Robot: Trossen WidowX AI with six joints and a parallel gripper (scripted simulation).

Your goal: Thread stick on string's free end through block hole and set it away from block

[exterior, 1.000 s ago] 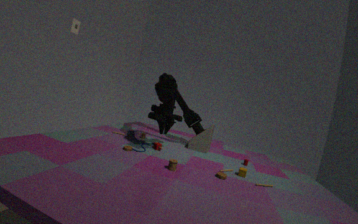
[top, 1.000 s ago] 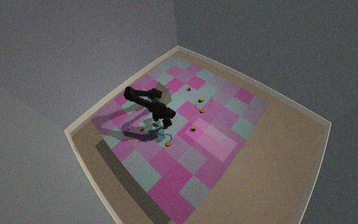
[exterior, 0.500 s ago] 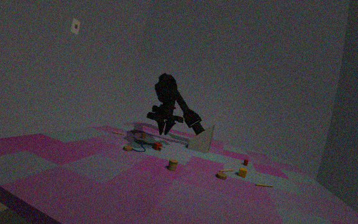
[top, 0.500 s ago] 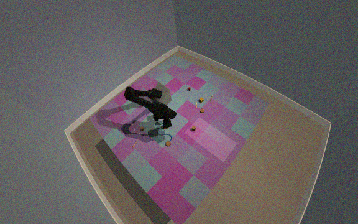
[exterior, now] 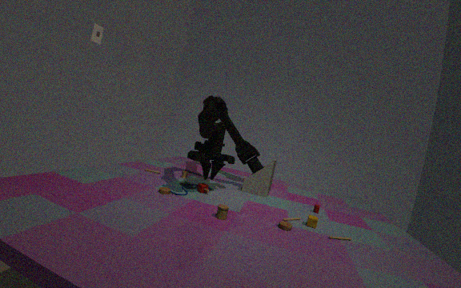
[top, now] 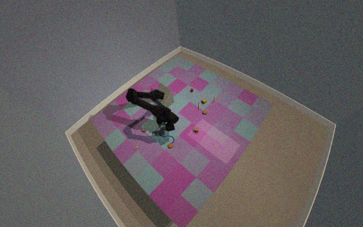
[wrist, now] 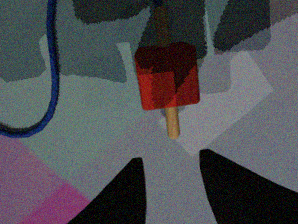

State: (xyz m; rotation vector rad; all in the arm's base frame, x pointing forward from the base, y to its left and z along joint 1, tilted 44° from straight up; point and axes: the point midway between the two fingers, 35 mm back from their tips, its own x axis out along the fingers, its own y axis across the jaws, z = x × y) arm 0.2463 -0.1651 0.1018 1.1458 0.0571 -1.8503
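Red block [wrist: 166,76] threaded by stick [wrist: 173,121], blue string [wrist: 52,63] beside, hand [wrist: 170,185] hovering near

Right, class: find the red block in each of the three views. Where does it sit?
Top: not made out; the gripper covers that spot, by the string's loop.
Exterior: the block lies on the table under the gripper, left of centre.
Wrist: upper centre, with the stick poking out of its near side.
Shared landmark: the blue string.
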